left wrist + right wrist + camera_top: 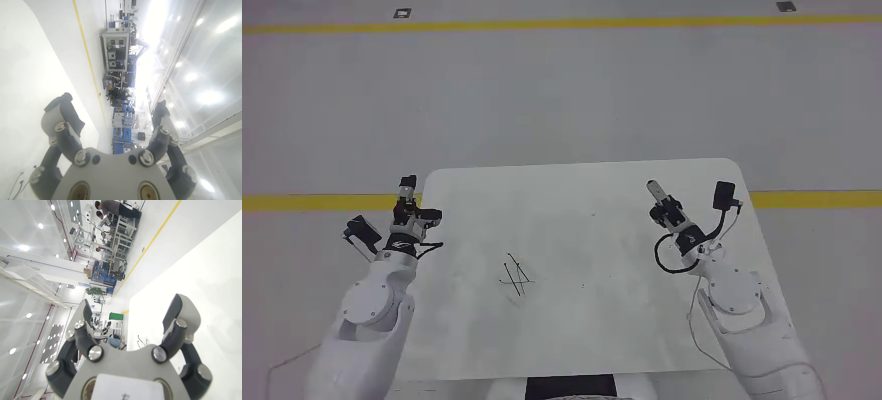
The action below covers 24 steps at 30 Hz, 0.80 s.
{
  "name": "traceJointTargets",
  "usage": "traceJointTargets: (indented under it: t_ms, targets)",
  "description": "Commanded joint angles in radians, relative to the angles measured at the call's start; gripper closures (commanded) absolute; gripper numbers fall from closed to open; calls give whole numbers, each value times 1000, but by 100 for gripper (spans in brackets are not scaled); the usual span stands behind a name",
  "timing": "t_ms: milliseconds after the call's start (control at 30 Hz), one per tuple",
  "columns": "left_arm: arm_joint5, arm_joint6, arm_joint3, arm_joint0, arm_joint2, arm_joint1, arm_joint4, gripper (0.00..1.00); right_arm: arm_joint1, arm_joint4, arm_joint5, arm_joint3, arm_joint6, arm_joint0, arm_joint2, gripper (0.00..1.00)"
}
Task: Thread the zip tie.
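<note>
Top view shows the zip ties lying untouched on the table, between and well apart from the left gripper and right gripper, both wide open and empty, so I judge the threading not yet begun.

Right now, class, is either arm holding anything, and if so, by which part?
Nothing: both arms' jaws are open and empty. The zip ties lie on the table between them.

Right end effector spread wide above table.
</note>
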Motion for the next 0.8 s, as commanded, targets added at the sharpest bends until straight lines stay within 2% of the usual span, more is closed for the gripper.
traceJointTargets:
  t_ms: [0,200,367,467,500,767]
  targets:
    - [0,0,0,0,0,0,0,0,0,-21,0,-12,18,12,-13,0]
    - [0,0,0,0,0,0,0,0,-10,-160,83,-6,124,151,-148,0]
    - [0,0,0,0,0,0,0,0,-32,-271,157,58,190,280,-301,0]
    - [0,0,0,0,0,0,0,0,-48,-314,199,107,214,337,-385,0]
    - [0,0,0,0,0,0,0,0,-52,-324,198,119,227,349,-408,0]
    - [0,0,0,0,0,0,0,0,-54,-332,195,125,230,356,-418,0]
